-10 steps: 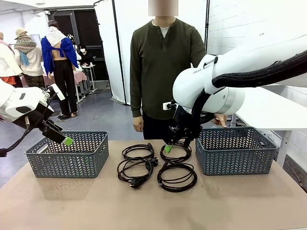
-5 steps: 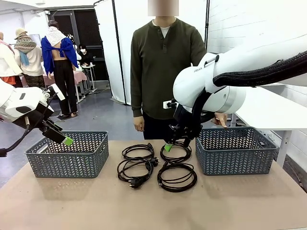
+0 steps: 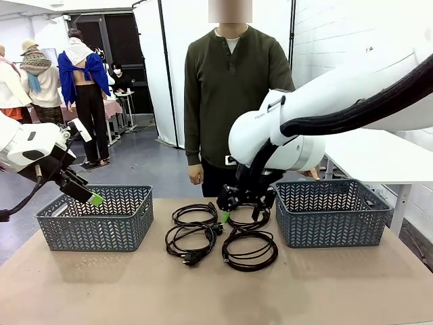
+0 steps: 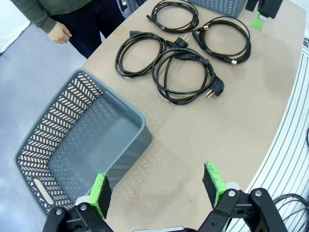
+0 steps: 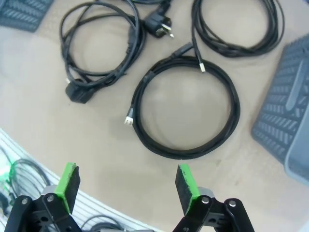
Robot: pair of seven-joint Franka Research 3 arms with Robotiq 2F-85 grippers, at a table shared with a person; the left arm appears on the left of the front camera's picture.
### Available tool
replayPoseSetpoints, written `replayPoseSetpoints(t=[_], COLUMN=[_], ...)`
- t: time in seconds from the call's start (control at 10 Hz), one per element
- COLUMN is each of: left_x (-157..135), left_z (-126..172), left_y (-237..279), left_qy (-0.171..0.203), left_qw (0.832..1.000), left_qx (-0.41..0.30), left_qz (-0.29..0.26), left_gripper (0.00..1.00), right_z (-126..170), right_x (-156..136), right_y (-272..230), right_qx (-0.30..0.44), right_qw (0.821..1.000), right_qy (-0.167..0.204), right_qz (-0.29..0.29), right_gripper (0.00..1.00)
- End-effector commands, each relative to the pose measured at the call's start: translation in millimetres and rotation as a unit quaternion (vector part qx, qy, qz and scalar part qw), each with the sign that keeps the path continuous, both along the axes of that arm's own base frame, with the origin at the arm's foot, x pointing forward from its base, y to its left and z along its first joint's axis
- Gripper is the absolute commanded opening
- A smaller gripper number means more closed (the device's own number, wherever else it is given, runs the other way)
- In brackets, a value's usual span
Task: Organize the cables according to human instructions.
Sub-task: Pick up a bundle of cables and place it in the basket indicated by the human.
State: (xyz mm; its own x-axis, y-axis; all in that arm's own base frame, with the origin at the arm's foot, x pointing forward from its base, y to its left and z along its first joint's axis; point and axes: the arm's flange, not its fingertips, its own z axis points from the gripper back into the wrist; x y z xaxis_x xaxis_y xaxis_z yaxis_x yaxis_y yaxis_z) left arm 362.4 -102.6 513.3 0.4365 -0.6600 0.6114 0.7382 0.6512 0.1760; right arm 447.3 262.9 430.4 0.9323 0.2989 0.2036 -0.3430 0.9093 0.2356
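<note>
Four cables (image 3: 215,229), perhaps overlapping, on table (image 3: 135,291) between left basket (image 3: 95,222) and right basket (image 3: 331,218).

Four black cables (image 3: 215,230), each coiled in flat round loops, lie two by two before me at mid-worktop, toward its far edge. The human (image 3: 230,95) stands behind that edge.

Glossy white right arm (image 3: 270,132) carries a black ribbed hose (image 3: 352,112); black fingers (image 5: 44,209) wear green pads (image 5: 68,181)
</note>
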Motion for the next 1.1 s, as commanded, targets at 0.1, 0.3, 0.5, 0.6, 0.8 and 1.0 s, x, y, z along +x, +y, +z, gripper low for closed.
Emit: replayPoseSetpoints(t=[0.1,0.3,0.5,0.6,0.8,1.0], left_x=[1,1,1,1,1,1], left_z=[-1,-1,-1,-1,-1,-1], left_y=[1,1,1,1,1,1], left_qy=[0.002,0.002,0.002,0.002,0.002,0.002], left_qw=[1.000,1.000,1.000,1.000,1.000,1.000], left_qx=[-0.004,-0.004,-0.004,-0.004,-0.004,-0.004], left_qz=[0.003,0.003,0.003,0.003,0.003,0.003], left_gripper=[1.00,1.00,1.00,1.00,1.00,1.00], right_z=[-14,-28,-45,-51,-63,-72], right_x=[18,28,37,40,44,47], right_y=[22,30,36,38,41,41], right_qx=[-0.028,-0.028,-0.041,-0.049,-0.062,-0.061], right_qw=[0.997,0.995,0.993,0.993,0.992,0.991], right_qy=[0.008,0.014,0.024,0.025,0.025,0.029], right_qz=[-0.069,-0.091,-0.104,-0.106,-0.108,-0.113], right_gripper=[1.00,1.00,1.00,1.00,1.00,1.00])
